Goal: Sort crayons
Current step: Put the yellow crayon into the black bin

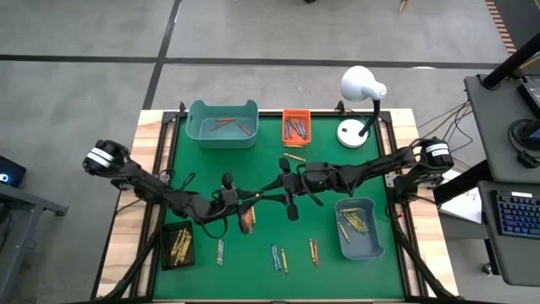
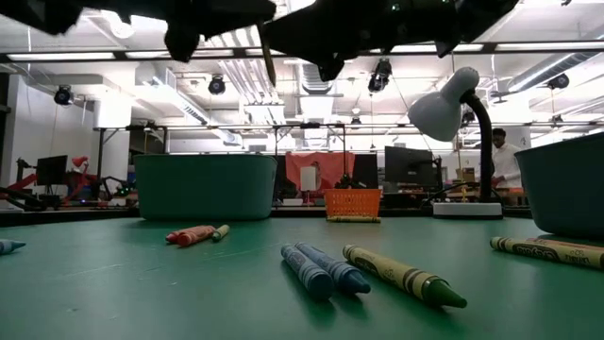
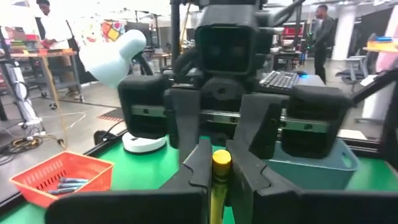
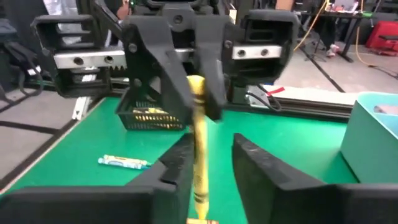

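Note:
A yellow crayon [image 4: 198,130] hangs upright above the middle of the green mat. My left gripper [image 3: 221,163], reaching in from the table's left, is shut on it. My right gripper [image 4: 212,155] comes from the right and faces it tip to tip [image 1: 289,191]. It is open, with one finger on each side of the crayon's free part. I cannot tell whether either finger touches it. Loose crayons [image 1: 278,257] lie flat on the mat near the front edge. My left gripper pinches one end of the yellow crayon [image 4: 196,87] between its two fingers. The fingers come level from the table's left and lie across the crayon. The rest of the crayon hangs down below the fingertips, upright and clear of the mat.
At the back stand a teal bin [image 1: 222,124] holding red crayons and an orange basket [image 1: 296,127] holding blue-grey ones. A blue-grey bin [image 1: 359,226] of yellow crayons is at the right and a black tray [image 1: 177,245] at the front left. A white lamp [image 1: 361,93] is at the back right.

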Tool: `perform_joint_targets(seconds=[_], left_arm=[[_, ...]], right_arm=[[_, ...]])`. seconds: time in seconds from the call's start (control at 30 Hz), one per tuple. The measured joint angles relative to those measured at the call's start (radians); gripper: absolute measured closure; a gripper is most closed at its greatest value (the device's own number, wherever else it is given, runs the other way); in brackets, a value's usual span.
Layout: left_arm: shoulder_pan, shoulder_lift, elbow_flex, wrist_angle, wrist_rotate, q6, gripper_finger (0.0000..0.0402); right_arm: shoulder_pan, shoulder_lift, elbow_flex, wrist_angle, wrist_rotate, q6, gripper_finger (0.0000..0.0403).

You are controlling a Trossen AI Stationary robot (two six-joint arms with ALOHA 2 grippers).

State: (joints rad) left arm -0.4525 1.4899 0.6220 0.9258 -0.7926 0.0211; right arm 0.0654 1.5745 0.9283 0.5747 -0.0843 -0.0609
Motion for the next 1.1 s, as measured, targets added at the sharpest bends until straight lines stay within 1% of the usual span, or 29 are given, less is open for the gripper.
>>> perform_joint_targets(seconds=[0.03,0.1,0.13,0.2,0.27,0.3,0.37,0.43,0.5,0.57,0.6,0.67,0.83,0.97,1.1], left_arm=[[-0.012,-0.014,0.008,-0.04,-0.007,-0.017,0.0397],[-0.037,-0.053,0.038,-0.187,-0.023,-0.089,0.0397],[-0.048,-0.075,0.058,-0.29,-0.03,-0.148,0.0397],[-0.067,-0.123,0.123,-0.558,-0.031,-0.306,0.0397],[-0.089,-0.164,0.218,-0.904,-0.028,-0.537,0.0397],[-0.101,-0.176,0.275,-1.113,-0.01,-0.674,0.0397],[-0.128,-0.18,0.393,-1.504,0.063,-0.967,0.0397],[-0.162,-0.164,0.492,-1.831,0.14,-1.247,0.0397],[-0.198,-0.14,0.568,-2.053,0.223,-1.473,0.0397],[-0.231,-0.118,0.616,-2.207,0.321,-1.651,0.0397],[-0.251,-0.107,0.631,-2.252,0.369,-1.722,0.0397],[-0.296,-0.088,0.637,-2.284,0.442,-1.834,0.0397],[-0.383,-0.059,0.575,-2.253,0.579,-2.056,0.0397],[-0.425,-0.037,0.502,-2.234,0.69,-2.188,0.0397],[-0.432,-0.023,0.432,-2.194,0.734,-2.25,0.0396]], right_arm=[[0.0,-0.004,0.0,-0.003,-0.001,0.006,0.0293],[-0.003,-0.015,0.0,-0.022,0.008,0.009,0.0272],[-0.006,-0.02,0.0,-0.032,0.012,0.008,0.0262],[-0.01,-0.032,0.003,-0.061,0.022,0.009,0.0247],[-0.012,-0.041,0.012,-0.089,0.044,0.008,0.0236],[-0.014,-0.045,0.014,-0.107,0.057,0.006,0.0231],[-0.014,-0.047,0.014,-0.126,0.088,-0.007,0.0225],[-0.014,-0.046,0.014,-0.139,0.111,-0.017,0.0223],[-0.014,-0.043,0.014,-0.138,0.113,-0.018,0.0223],[-0.014,-0.039,0.014,-0.139,0.114,-0.018,0.0224],[-0.014,-0.038,0.014,-0.143,0.114,-0.018,0.0225],[-0.014,-0.037,0.014,-0.15,0.114,-0.018,0.0224],[-0.014,-0.037,0.014,-0.151,0.114,-0.019,0.0223],[-0.018,-0.037,0.014,-0.15,0.113,-0.019,0.0222],[-0.024,-0.037,0.014,-0.151,0.113,-0.019,0.0222]])
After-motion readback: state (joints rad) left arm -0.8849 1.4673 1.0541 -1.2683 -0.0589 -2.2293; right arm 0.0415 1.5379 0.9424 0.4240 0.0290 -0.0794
